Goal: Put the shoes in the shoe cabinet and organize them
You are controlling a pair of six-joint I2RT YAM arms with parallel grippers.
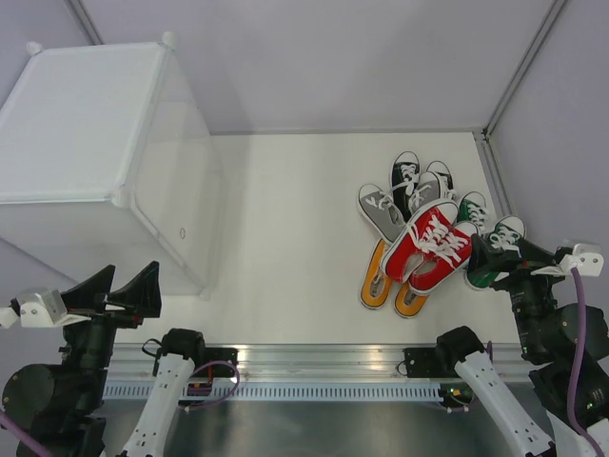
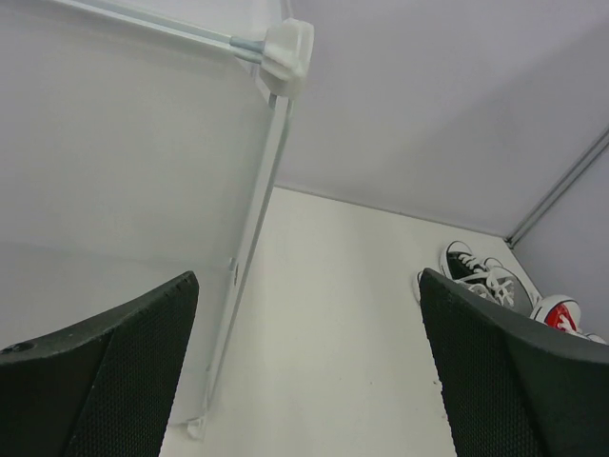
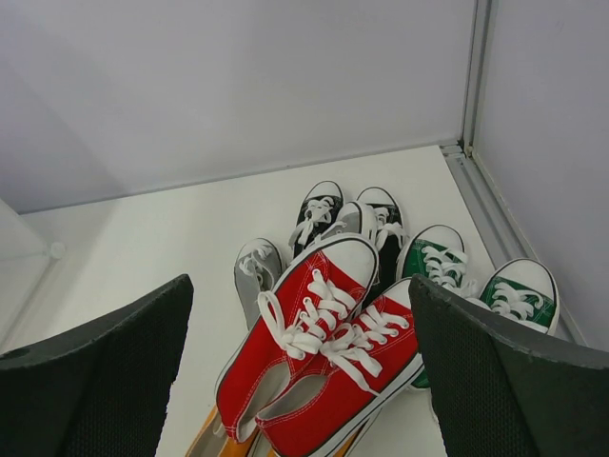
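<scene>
The surface (image 1: 304, 238) is a plain white board, matt and unmarked, closed in by pale lilac-grey walls (image 1: 314, 57) at its far edge and along both sides. A metal strut (image 1: 492, 171) runs along its right edge up to the far right corner, and a ribbed aluminium rail (image 1: 314, 360) borders its near edge, where the two arm bases are bolted. The shoe cabinet (image 1: 86, 124) fills the left edge from the far left corner nearly to the near edge. It is a translucent white box with round corner connectors (image 2: 288, 48), and its clear door panel with a small hole (image 1: 183, 231) faces the open middle of the surface. The shoes (image 1: 419, 228) lie outside it in one loose heap close to the right edge, well apart from the cabinet. The red pair (image 1: 430, 246) lies on top, the orange pair (image 1: 376, 281) shows beneath it toward the near edge, the grey pair (image 1: 381, 211) and black pair (image 1: 407, 176) lie on the far side, and the green pair (image 1: 473, 214) lies nearest the right edge. The left gripper (image 1: 119, 297) hovers by the cabinet's near corner with its jaws spread wide and nothing between them. The right gripper (image 1: 500, 259) hangs over the near right side of the heap, high above a green shoe, jaws likewise wide and holding nothing.
</scene>
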